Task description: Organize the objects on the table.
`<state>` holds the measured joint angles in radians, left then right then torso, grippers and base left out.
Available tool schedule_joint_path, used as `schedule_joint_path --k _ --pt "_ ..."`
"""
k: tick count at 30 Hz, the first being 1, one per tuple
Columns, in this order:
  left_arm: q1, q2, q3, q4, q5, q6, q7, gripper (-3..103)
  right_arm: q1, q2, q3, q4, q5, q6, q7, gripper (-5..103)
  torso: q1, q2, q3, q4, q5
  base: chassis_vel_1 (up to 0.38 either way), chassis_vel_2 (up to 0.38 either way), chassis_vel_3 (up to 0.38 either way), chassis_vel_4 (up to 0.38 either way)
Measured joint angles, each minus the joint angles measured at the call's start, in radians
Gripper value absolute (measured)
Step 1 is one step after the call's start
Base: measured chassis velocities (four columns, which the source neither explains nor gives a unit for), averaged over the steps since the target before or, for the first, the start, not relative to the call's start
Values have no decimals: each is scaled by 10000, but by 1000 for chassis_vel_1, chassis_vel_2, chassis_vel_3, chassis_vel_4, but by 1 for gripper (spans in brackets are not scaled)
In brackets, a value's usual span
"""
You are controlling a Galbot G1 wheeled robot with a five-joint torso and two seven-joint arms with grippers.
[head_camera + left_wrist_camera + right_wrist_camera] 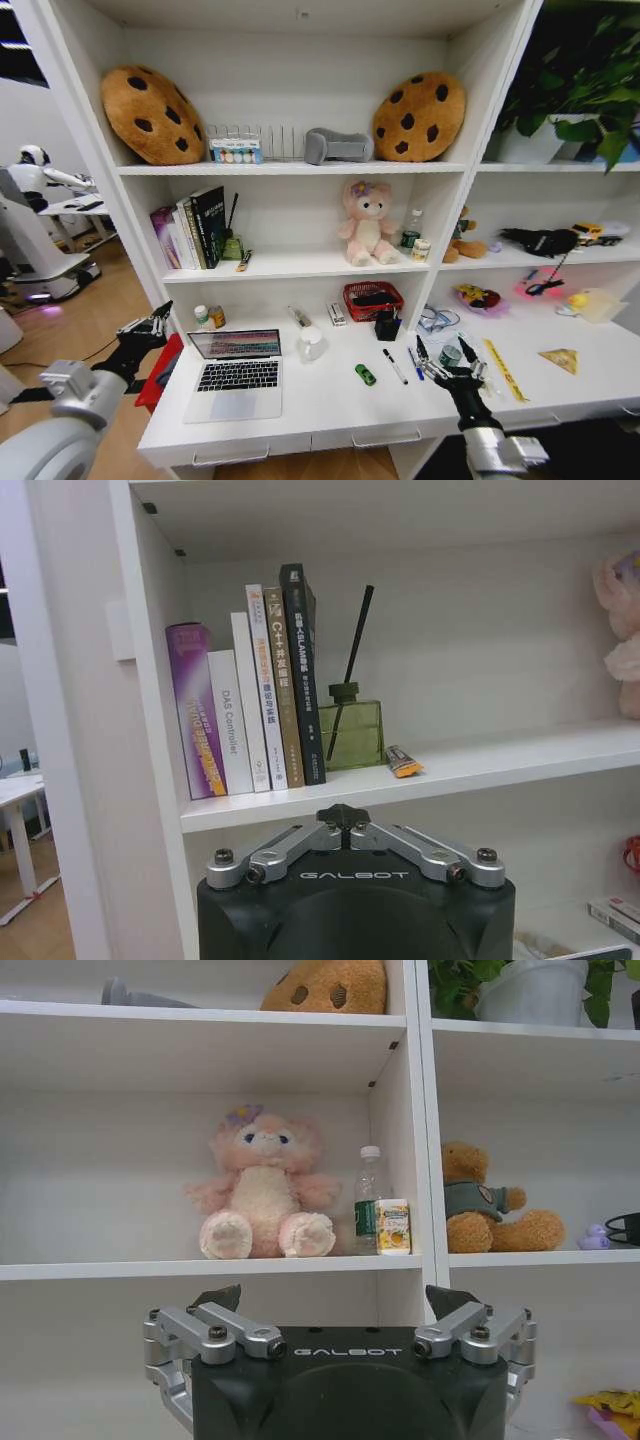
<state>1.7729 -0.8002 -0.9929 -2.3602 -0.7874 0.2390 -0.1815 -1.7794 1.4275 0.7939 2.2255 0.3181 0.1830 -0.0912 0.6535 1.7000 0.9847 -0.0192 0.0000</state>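
An open silver laptop sits at the left of the white table. To its right lie a small green item, a black pen and a blue pen. Further right are a small tin, a yellow ruler and a yellow wedge. My right gripper hangs open over the table's front, just by the tin and pens, holding nothing. Off the table's left end my left gripper is raised, shut and empty.
At the back of the table stand a red basket, a black pen holder, a white jar and small bottles. A red thing lies left of the laptop. Shelves with books and plush toys rise behind.
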Motion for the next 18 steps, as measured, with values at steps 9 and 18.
schedule_joint_path --k 9,18 --pt "-1463 1617 1580 1613 177 60 -99 0 347 -173 68 -369 109 52 27 100 2 -1 1 -1 0 0 0 0 0" --pt "-2999 2670 4054 2793 327 98 -141 0 575 -164 209 -830 161 163 28 100 2 0 1 -4 0 0 0 0 0"
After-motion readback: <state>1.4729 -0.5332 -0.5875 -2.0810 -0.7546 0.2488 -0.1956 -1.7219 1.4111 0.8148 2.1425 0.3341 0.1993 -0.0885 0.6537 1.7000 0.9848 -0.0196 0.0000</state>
